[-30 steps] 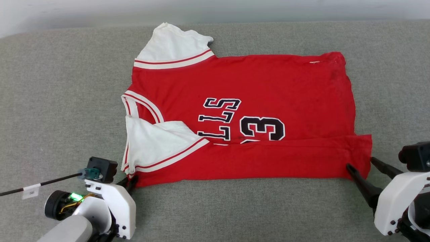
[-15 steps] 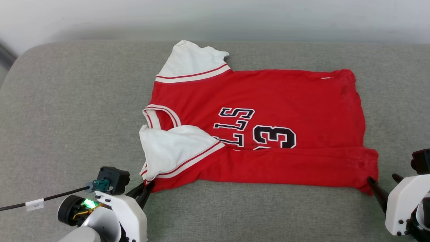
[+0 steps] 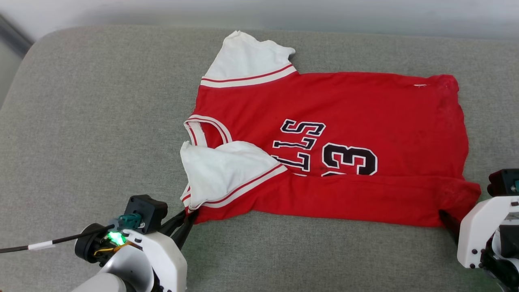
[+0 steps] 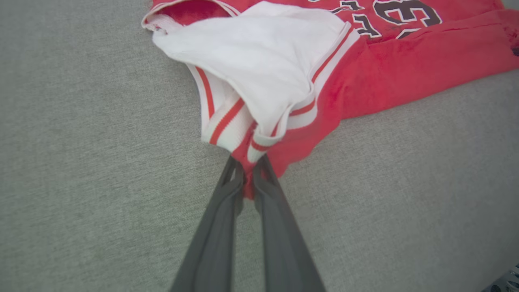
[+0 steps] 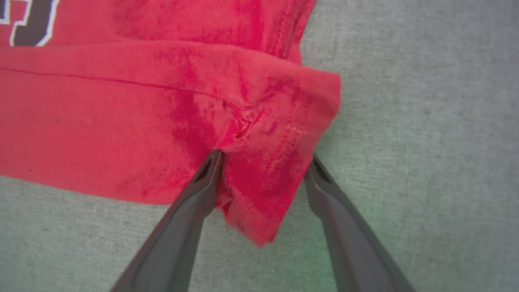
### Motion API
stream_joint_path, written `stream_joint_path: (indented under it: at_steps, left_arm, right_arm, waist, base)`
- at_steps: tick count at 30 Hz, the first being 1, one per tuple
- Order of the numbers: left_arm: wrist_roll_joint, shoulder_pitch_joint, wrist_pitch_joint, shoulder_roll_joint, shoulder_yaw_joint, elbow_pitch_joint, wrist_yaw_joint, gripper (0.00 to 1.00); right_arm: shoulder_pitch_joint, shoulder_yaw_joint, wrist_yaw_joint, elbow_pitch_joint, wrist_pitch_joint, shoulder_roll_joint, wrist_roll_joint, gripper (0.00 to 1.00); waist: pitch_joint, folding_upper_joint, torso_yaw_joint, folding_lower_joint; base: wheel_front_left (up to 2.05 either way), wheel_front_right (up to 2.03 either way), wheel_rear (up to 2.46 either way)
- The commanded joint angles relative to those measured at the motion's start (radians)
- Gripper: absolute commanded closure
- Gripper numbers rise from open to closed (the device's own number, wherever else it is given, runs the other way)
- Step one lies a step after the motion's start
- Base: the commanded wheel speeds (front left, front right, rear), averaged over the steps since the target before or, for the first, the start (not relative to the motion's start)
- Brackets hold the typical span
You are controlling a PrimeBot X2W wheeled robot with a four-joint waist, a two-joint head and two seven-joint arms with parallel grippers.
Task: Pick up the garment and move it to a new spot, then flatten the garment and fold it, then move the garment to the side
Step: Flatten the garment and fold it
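— Two grippers show in our head view. What do we have at the lower left?

— Our left gripper (image 3: 188, 217), with a green light (image 3: 115, 237) on its wrist and a black cable (image 3: 40, 245) running off the left edge. Its dark fingers are clenched on the near left corner of the garment (image 3: 357, 117), where the striped sleeve trim meets the red cloth.

— Does our left wrist view agree?

— Yes. There the left gripper (image 4: 247, 170) has both fingers pressed together, with a bit of red cloth and striped trim pinched between them. The garment (image 4: 275, 52) spreads toward the top of the frame, its white sleeve lying over the red.

— And across the middle?

— The garment lies on the grey cushion (image 3: 101, 121), collar toward the left, hem toward the right. One white sleeve points to the top of the frame. The near edge is folded up over the front and covers part of the black lettering and the number, of which we read a 3.

— Lower right?

— Our right gripper (image 3: 448, 217) sits at the garment's near right corner. In the right wrist view the right gripper (image 5: 265, 158) stands released, fingers wide apart. One tip touches the red cloth, the other is just beside the edge, and the corner of the garment (image 5: 121, 113) lies between them over the grey cushion (image 5: 425, 121).
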Motion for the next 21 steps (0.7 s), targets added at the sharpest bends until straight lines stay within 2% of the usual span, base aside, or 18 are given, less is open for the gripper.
stream_joint_path:
  at_steps: [1,2,3,4,10,15,21]
  left_arm:
    - [0.007,-0.008,0.004,0.003,-0.003,-0.003,0.002,1.00]
    - [0.008,-0.009,0.005,0.004,-0.005,-0.003,0.002,1.00]
    - [0.010,-0.010,0.006,0.005,-0.006,-0.003,0.001,1.00]
    - [0.007,-0.010,0.007,0.005,-0.006,-0.001,0.000,1.00]
    - [-0.014,0.011,0.016,0.012,-0.007,0.018,-0.006,1.00]
    - [-0.021,0.040,0.033,0.047,-0.016,0.017,-0.006,1.00]
    - [-0.039,0.115,0.050,0.094,-0.037,-0.008,0.011,1.00]
  right_arm:
    - [0.015,0.031,0.000,0.055,0.006,0.012,0.004,0.00]
    - [0.016,0.039,0.000,0.070,0.007,0.007,-0.001,0.20]
    - [0.017,0.044,0.000,0.085,0.007,0.002,-0.004,0.67]
    - [0.018,0.048,0.000,0.097,0.002,-0.002,-0.004,1.00]
    - [0.025,0.041,0.000,0.107,-0.007,-0.042,0.015,1.00]
    - [0.048,0.017,-0.001,0.042,-0.005,-0.098,0.031,1.00]
    - [0.160,-0.011,-0.001,-0.068,0.062,-0.155,0.078,1.00]
  waist:
    - [0.006,0.0000,0.005,0.0000]
    - [0.008,0.0000,0.006,0.0000]
    - [0.009,0.0000,0.007,0.0000]
    - [0.009,0.0000,0.008,0.0000]
    - [-0.026,0.0000,0.000,0.0000]
    - [-0.079,0.0000,-0.012,0.0000]
    - [-0.127,0.0000,-0.024,0.0000]
  base:
    - [0.00,0.00,0.00]
    - [0.00,0.00,0.00]
    - [0.00,0.00,0.00]
    - [0.00,0.00,0.00]
    - [0.00,0.00,0.00]
    - [0.00,0.00,0.00]
    - [0.00,0.00,0.00]
